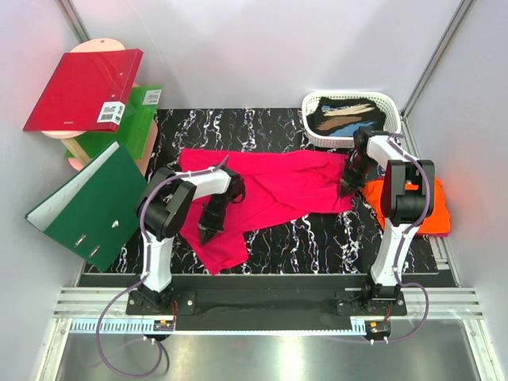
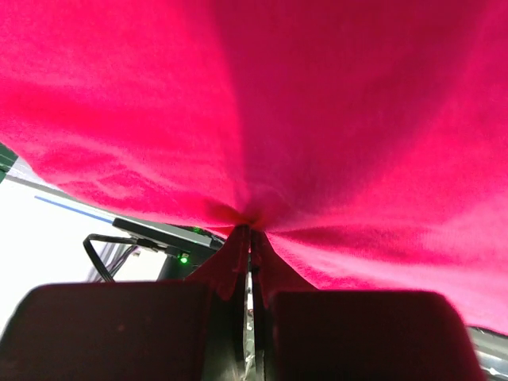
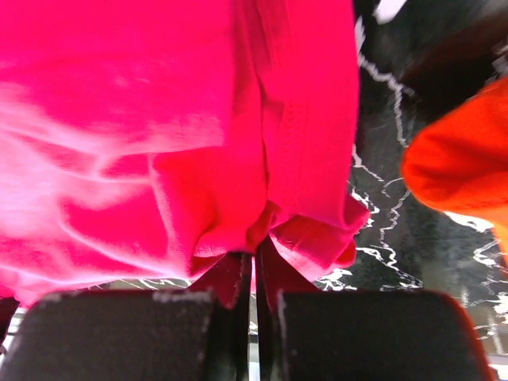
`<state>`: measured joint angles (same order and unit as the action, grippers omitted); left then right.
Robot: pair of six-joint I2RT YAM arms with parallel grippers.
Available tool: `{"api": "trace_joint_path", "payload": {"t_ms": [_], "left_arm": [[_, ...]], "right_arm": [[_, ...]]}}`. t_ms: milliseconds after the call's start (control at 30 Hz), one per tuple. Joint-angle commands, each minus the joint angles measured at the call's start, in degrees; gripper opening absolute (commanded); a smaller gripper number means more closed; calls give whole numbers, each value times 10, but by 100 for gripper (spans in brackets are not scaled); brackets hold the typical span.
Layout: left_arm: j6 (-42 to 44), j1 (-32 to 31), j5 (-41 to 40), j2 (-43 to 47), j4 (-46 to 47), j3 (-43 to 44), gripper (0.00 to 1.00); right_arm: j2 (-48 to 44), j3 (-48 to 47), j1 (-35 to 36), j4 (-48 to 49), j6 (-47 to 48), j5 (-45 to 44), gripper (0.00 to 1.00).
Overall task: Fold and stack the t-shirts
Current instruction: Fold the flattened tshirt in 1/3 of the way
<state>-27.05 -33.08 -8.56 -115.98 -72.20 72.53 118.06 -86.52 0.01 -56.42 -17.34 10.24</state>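
Over on the far left, a red ring binder [image 1: 83,91] lies tilted on a stand, with an open green binder [image 1: 89,208] sprawled nearer, at the edge of the black marbled mat [image 1: 317,238]. Moving in, the left gripper [image 1: 205,235] points down at the near-left part of the magenta-pink t-shirt [image 1: 286,186], jaws pinched tight on a gather of that cloth; the wrist view shows fabric bunching right at the fingertips. The shirt stretches across the middle of the mat, rumpled, one flap trailing toward the near edge. On to the right gripper [image 1: 347,188], clamped on the shirt's right edge, a folded hem squeezed between its fingers. Far right at the back sits a white basket [image 1: 379,98] holding dark cloth, and near it the bright orange t-shirt [image 1: 439,214] lies bunched beside the right arm, just apart from the pink one.
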Motion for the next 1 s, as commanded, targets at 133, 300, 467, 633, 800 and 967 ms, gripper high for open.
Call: {"api": "trace_joint_path", "payload": {"t_ms": [133, 300, 467, 633, 800, 967], "left_arm": [[-15, -2, -48, -16, -35, 2, 0], [-20, -2, -59, -25, -40, 6, 0], [-24, -2, -80, -34, -45, 9, 0], [-27, -2, -94, -42, -44, -1, 0], [-28, -2, -95, -49, -43, -7, 0], [-27, -2, -100, -49, -43, -13, 0]], "right_arm": [[7, -69, 4, -36, 19, -72, 0], [22, -102, -24, -43, 18, -53, 0], [25, -145, -40, -57, 18, -32, 0], [25, -161, -76, -63, 16, -3, 0], [24, -180, -103, -64, 14, 21, 0], [59, -216, -109, -62, 13, -1, 10]]}}
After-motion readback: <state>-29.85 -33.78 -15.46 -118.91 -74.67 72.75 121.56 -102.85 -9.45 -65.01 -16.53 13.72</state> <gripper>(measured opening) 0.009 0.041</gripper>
